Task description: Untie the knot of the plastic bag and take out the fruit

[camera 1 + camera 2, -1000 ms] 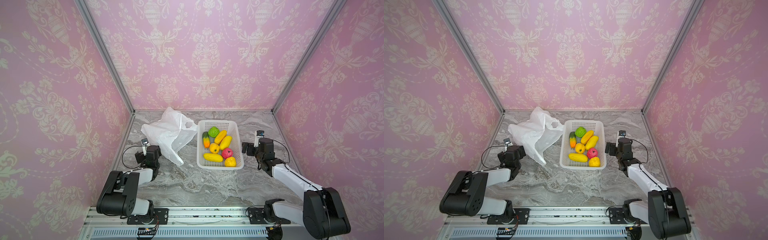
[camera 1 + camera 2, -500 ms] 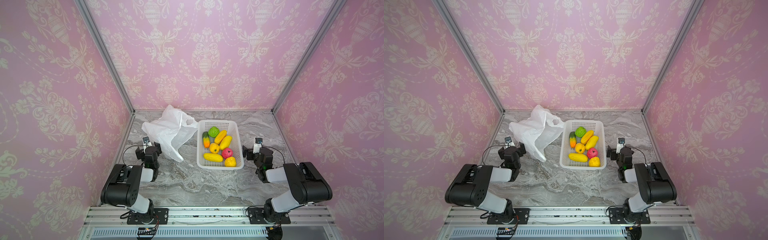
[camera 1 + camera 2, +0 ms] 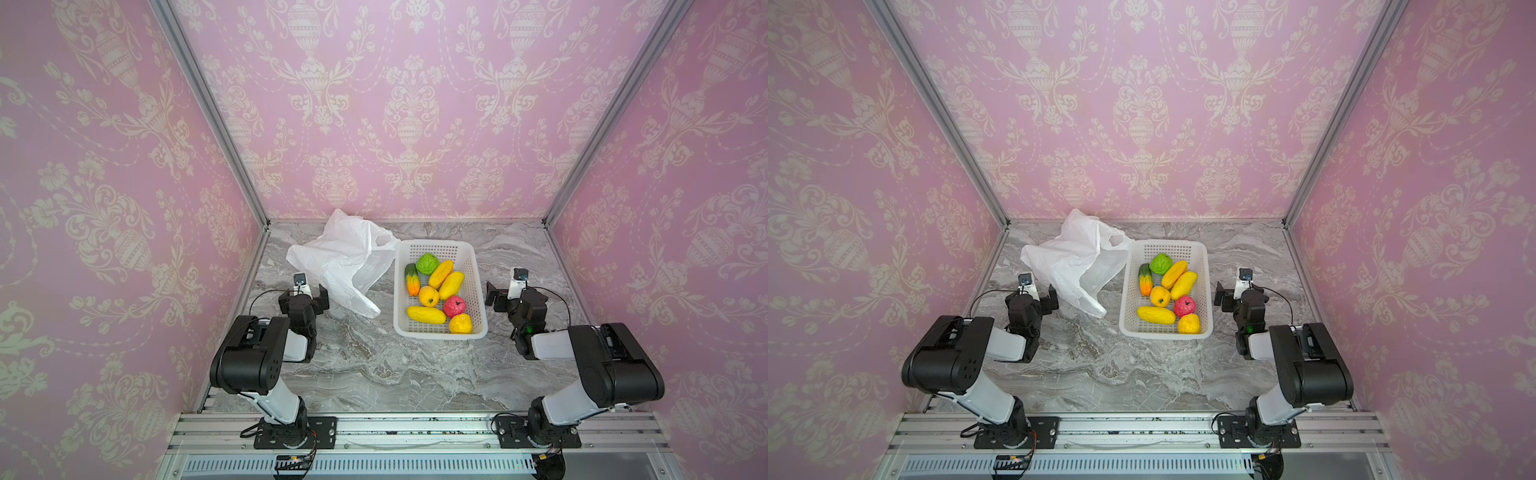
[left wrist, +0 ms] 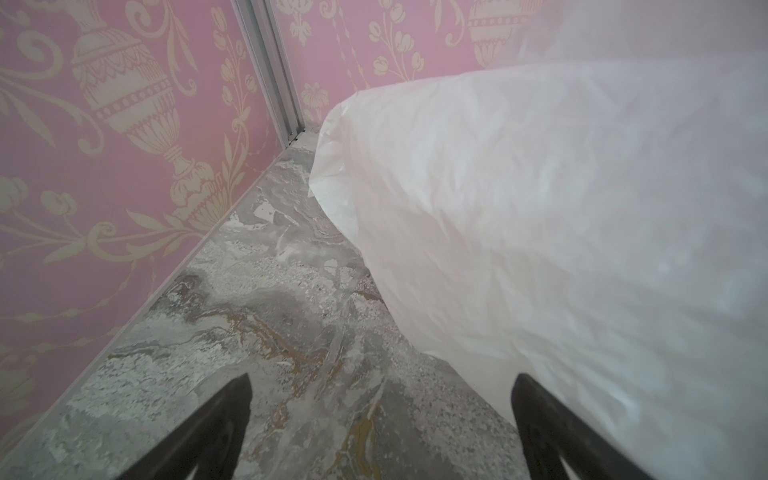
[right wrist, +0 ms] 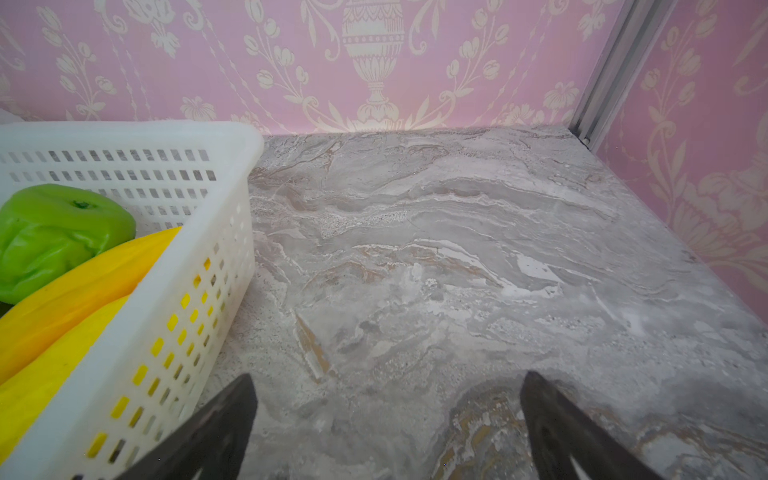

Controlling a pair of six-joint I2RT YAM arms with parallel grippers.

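Note both arms folded upright since earlier frame. Left gripper, right gripper: wide, empty. Bag left of basket, just beside left gripper.

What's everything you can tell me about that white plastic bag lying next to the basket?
The plastic bag is thin, translucent white film, heavily crinkled, slumped and seemingly empty on the marble table, toward its back left corner. A handle loop gapes by the white basket, whose rim corner the bag appears to touch; a narrow tail trails forward. Nothing looks tied. The open left pincer sits right beside its edge; contact unclear.
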